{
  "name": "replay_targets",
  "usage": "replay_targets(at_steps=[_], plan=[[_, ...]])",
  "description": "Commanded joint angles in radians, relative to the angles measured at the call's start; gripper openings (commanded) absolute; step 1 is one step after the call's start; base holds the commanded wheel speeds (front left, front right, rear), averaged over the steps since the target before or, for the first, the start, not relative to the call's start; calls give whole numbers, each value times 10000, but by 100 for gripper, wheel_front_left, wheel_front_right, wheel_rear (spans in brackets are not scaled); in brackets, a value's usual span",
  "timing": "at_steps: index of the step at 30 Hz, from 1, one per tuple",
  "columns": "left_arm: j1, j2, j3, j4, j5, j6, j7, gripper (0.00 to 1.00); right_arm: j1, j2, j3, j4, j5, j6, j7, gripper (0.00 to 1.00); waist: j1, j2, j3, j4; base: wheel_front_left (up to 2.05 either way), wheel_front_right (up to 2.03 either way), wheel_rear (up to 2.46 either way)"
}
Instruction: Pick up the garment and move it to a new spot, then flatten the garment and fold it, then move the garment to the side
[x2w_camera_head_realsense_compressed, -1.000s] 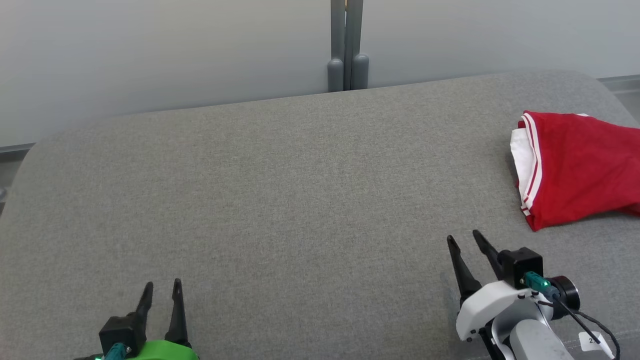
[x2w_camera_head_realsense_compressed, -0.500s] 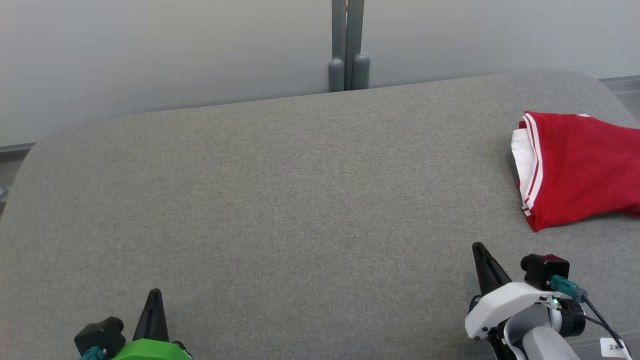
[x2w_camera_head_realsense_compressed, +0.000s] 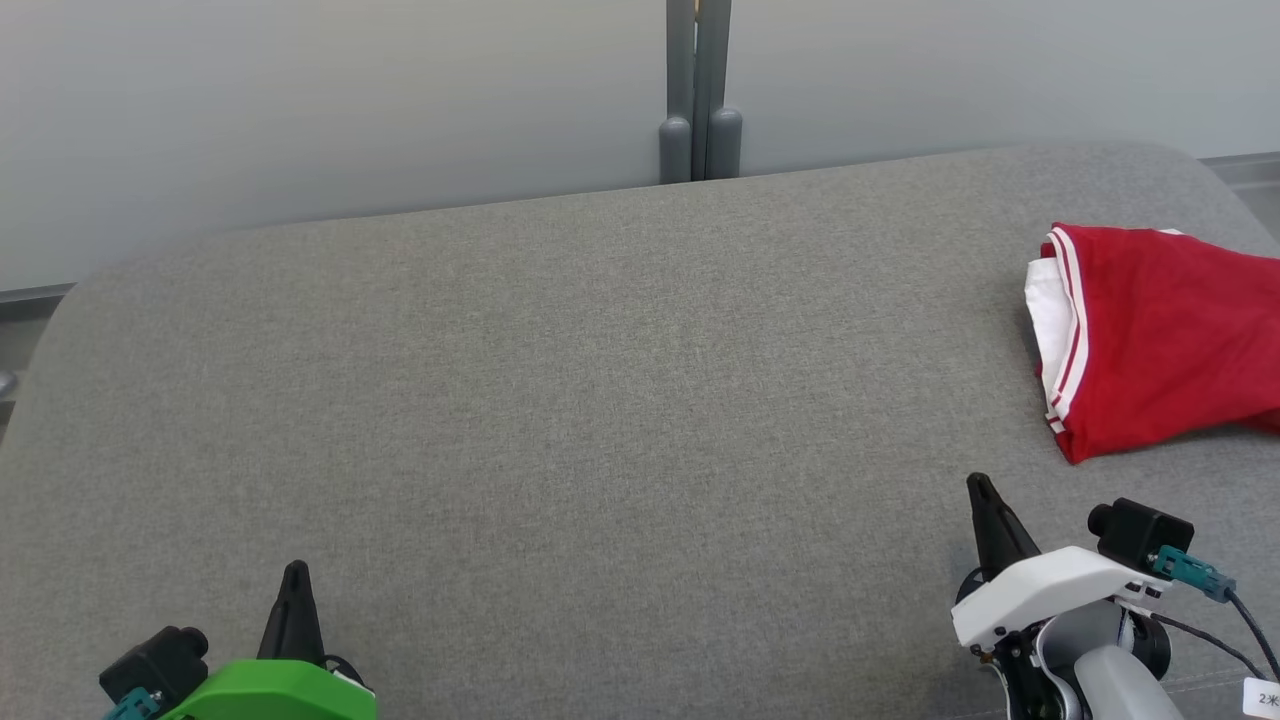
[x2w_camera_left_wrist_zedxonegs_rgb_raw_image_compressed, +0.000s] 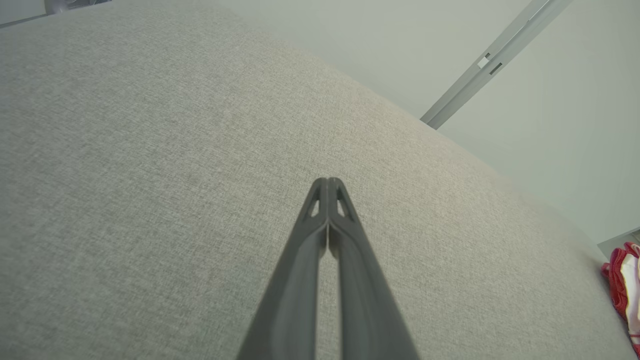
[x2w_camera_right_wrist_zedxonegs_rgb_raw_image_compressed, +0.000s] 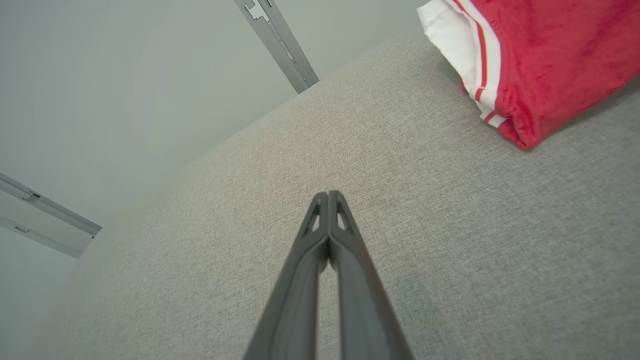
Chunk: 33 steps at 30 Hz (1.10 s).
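While both arms sit low at the near edge of the grey surface (x2w_camera_head_realsense_compressed: 600, 400), each gripper points its fingers away from the robot, up the head view. The left gripper (x2w_camera_head_realsense_compressed: 295, 580), on a green housing, is at the lower left. Its two fingers are pressed together into one dark spike, and its wrist view shows the tips meeting over bare fabric with nothing between them. The right gripper (x2w_camera_head_realsense_compressed: 982, 490), on a white housing, is at the lower right and leans slightly left. Its tips are likewise closed on nothing. Neither gripper touches the surface.

The garment (x2w_camera_head_realsense_compressed: 1160, 340), red with white striped trim, lies folded at the right end of the surface. It is beyond and to the right of the right gripper, well apart from the left one, and touched by neither. Its trimmed edge faces left and runs far to near. The body stretches rightward out of the head view, so the long axis seems to lie left to right, though its full length cannot be told.
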Motion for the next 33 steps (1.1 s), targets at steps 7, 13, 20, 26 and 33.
replay_targets(at_steps=[7, 13, 20, 26, 33], plan=[[-404, 66, 126, -291, -1214, -101, 292, 0, -32, -34, -182, -415, 1269, -4, 284, 0, 0, 0, 1, 15, 0, 0, 0], [-483, 74, 185, -388, -2057, -138, 513, 0, 2, -35, -294, -578, 2151, -4, 497, 0, 0, 0, 2, 28, 0, 0, 0], [-560, 82, 254, -492, -2962, -179, 748, 0, 41, -37, -418, -757, 3106, -4, 732, 0, 0, 0, 3, 43, 0, 0, 0], [-622, 87, 308, -572, -3703, -217, 940, 0, 74, -39, -518, -902, 3878, -5, 918, 0, 0, 0, 4, 56, 0, 0, 0], [-700, 94, 365, -661, -4516, -243, 1145, 0, 107, -40, -626, -1057, 4727, -6, 1123, 0, 0, 0, 5, 72, 0, 0, 0]])
